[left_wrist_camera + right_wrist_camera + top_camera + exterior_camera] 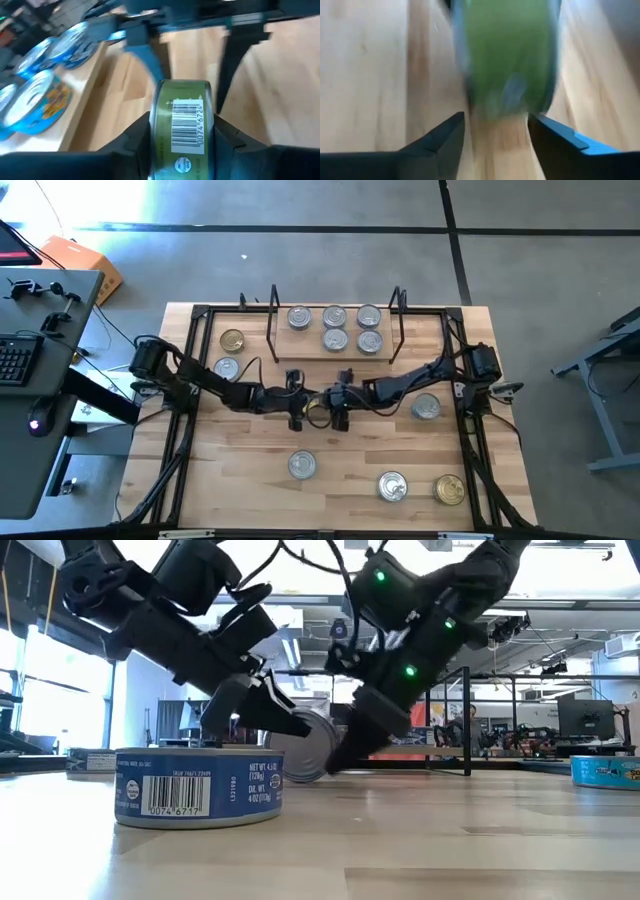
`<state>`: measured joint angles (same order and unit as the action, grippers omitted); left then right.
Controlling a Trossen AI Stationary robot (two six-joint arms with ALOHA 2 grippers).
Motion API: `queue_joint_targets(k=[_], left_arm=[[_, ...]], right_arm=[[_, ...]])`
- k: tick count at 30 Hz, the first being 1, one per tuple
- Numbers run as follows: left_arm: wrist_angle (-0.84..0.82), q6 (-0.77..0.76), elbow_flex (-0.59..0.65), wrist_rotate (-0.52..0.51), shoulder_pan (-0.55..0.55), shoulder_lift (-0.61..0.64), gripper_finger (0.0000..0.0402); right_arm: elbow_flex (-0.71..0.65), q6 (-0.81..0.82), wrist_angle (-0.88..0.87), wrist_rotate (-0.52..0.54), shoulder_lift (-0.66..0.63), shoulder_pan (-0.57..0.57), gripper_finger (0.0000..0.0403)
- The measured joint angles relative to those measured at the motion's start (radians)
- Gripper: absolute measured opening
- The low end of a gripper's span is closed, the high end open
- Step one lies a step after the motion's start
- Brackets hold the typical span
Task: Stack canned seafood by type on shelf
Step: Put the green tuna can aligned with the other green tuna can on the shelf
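High view, arms: the left gripper (296,406) and the right gripper (341,404) meet at mid-table, in front of the shelf (334,350).
High view, held tin: a green-label tin (318,411) sits between the two grippers; only a sliver of it shows.
High view, shelf load: five silver-lidded tins (334,327) lie flat on the plank, between the two wire uprights.
High view, loose tins: a gold-lidded tin (232,340) and a silver one (227,368) lie left of the shelf; one silver tin (426,407) by the right arm; three more near the front edge, the rightmost tin (449,489) gold.
Low view, extra: only here does the held tin show on edge, its round silver lid (312,746) facing the camera and its axis lying level, low over the table (420,840).
Low view, foreground: a blue-label tin (198,788) stands flat, barcode toward the camera.
Left wrist view, grip: the left gripper's fingers (134,139) press both flat ends of the green-label tin, barcode side up; blue-label tins on the shelf show beyond.
Right wrist view, state: the right gripper's fingers (441,137) stand spread, apart from the blurred green tin ahead of them.
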<state>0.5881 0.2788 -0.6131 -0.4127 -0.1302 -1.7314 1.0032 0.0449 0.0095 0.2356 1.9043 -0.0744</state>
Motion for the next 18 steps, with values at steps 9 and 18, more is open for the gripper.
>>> queue_joint_targets(k=[9,18], left_arm=[[0.575,-0.035,0.225,-0.06,-0.034,-0.003,0.0117],[0.982,-0.077,0.345,0.277,-0.019,0.03,0.0117]], right_arm=[[-0.207,0.031,0.362,0.058,-0.015,-0.05,0.0227],[-0.302,-0.239,1.061,0.084,-0.016,-0.128,0.0228]])
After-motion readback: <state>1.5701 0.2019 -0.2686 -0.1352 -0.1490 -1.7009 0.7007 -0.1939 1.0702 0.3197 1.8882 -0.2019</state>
